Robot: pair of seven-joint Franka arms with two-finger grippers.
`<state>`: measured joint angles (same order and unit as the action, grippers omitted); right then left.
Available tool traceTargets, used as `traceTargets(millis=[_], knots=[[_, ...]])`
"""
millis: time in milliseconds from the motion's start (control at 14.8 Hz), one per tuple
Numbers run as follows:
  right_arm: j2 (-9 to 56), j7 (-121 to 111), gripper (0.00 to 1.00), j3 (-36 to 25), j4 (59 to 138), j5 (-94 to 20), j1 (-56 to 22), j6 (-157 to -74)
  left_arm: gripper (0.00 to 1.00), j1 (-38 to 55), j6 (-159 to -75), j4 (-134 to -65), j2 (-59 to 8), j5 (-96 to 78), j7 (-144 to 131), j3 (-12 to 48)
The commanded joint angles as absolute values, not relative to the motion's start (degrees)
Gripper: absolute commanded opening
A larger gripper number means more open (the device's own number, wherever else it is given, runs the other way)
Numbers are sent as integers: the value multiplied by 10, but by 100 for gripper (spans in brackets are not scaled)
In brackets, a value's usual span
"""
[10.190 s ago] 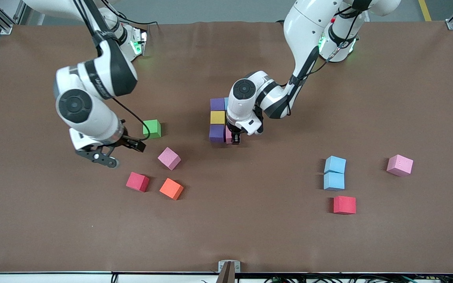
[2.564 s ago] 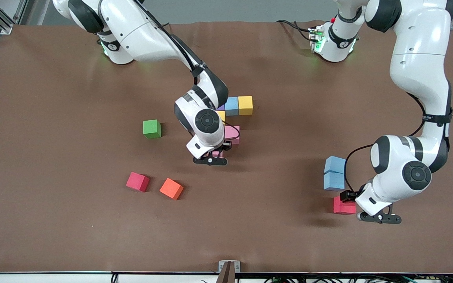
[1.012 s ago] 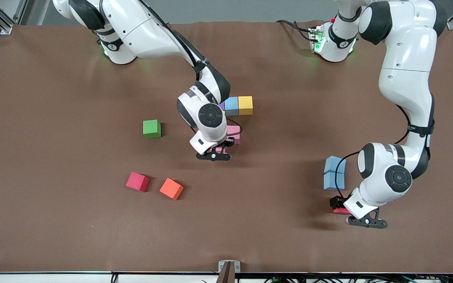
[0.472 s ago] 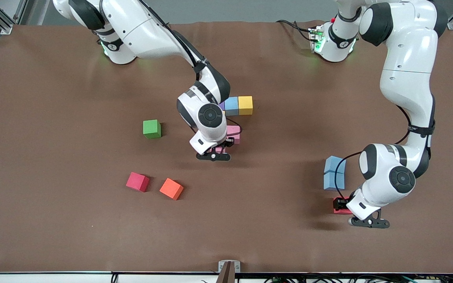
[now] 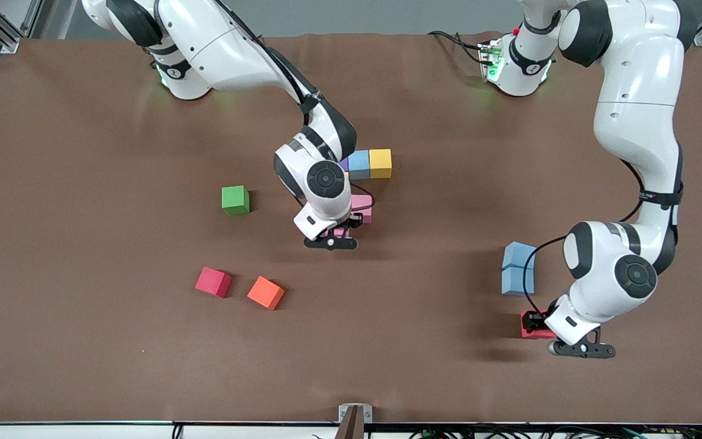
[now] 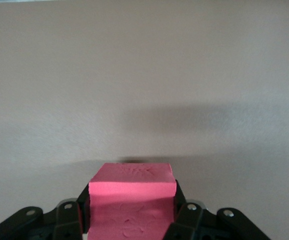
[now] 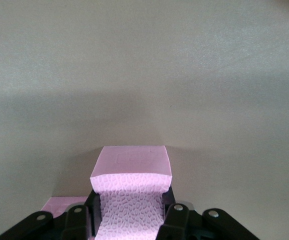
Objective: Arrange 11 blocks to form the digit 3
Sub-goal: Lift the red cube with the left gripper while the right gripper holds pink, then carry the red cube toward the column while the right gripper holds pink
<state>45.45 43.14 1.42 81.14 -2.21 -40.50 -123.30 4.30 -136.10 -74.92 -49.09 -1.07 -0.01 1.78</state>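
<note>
The digit 3 (image 5: pixel 360 183) is only partly built in the middle of the table; what shows of it is a light blue cube (image 5: pixel 359 164) touching a yellow cube (image 5: pixel 380 163), a sliver of purple cube (image 5: pixel 343 164) and another of yellow beside the right arm's wrist, and a placed pink cube (image 5: pixel 363 203) nearer the front camera; the rest of the figure is hidden under that arm, so the number of cubes set down cannot be told. The right gripper (image 7: pixel 130 212) is clenched on a pink cube (image 7: pixel 130 192) low at the near edge of the figure, seemingly about to seat it. The left gripper (image 6: pixel 132 217) is clamped on a red cube (image 6: pixel 132 200) at the left arm's end of the table, just nearer the camera than two touching light blue cubes (image 5: pixel 518 268). Counting what is visible: three light blue, two pink, two red, two yellow, one purple; the second red cube (image 5: pixel 213 281) lies loose toward the right arm's end. Left to do, by my reckoning: both held cubes, the blue pair and the loose red. The green cube (image 5: pixel 235 199) and orange cube (image 5: pixel 265 292), one each, stay out.
</note>
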Motion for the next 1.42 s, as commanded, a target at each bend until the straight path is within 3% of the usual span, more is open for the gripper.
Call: traceTargets(millis=[0, 675, 1350], knots=[[444, 414, 0, 11, 843, -23, -401, -1244, 1, 40, -1333, -755, -448, -18, -3, 14], [443, 417, 0, 11, 843, -23, -401, -1239, 3, 53, -1168, -764, -318, -12, -234, 19], [432, 419, 0, 14, 854, -23, -407, -1239, 3, 162, -1064, -779, -276, -9, -501, 18]])
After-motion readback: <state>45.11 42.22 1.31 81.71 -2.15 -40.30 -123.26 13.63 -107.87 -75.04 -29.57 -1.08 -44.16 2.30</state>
